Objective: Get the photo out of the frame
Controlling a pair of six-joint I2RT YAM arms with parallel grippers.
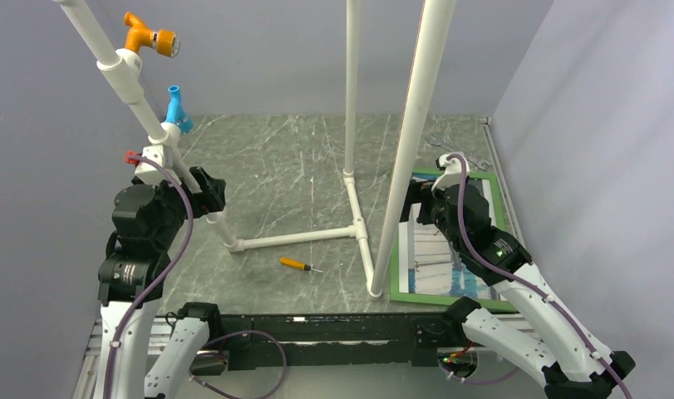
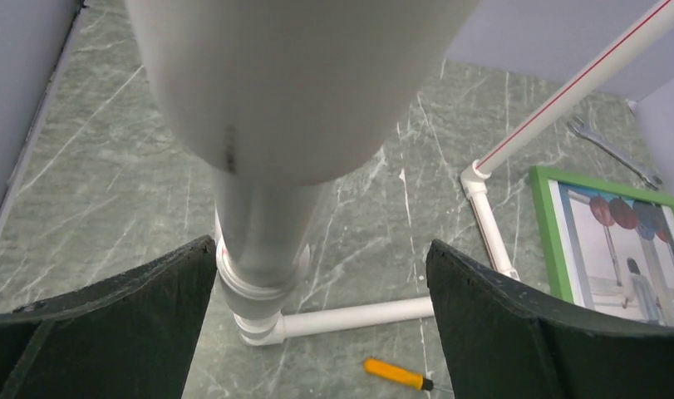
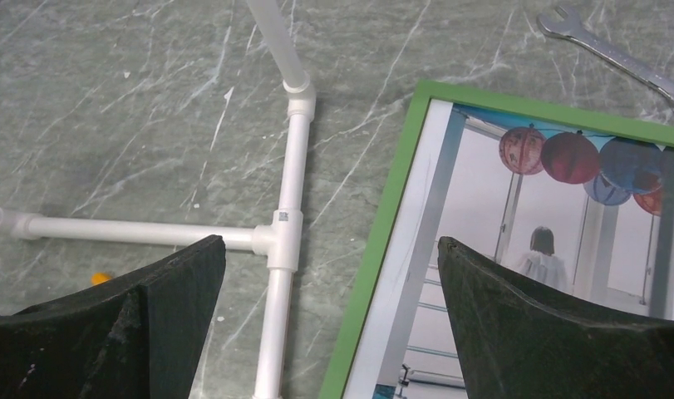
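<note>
The white-bordered balloon photo (image 3: 483,216) in its flat bright-green rectangular frame (image 3: 383,224) lies lengthwise near-to-far beneath the spread right gripper (image 3: 325,245) (left gripper (image 2: 321,249), also spread, well apart).

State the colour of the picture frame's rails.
Bright green; the frame shows best in the right wrist view.

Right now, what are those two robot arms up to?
They are meant to take the photo out of its green frame. The photo is in the frame, lying flat on the table on the right side. The right gripper hovers over the frame's left edge with its jaws wide open, holding nothing. The left gripper is far off to the left by the white pipe stand, jaws open too. Nothing has been grabbed yet.
</note>
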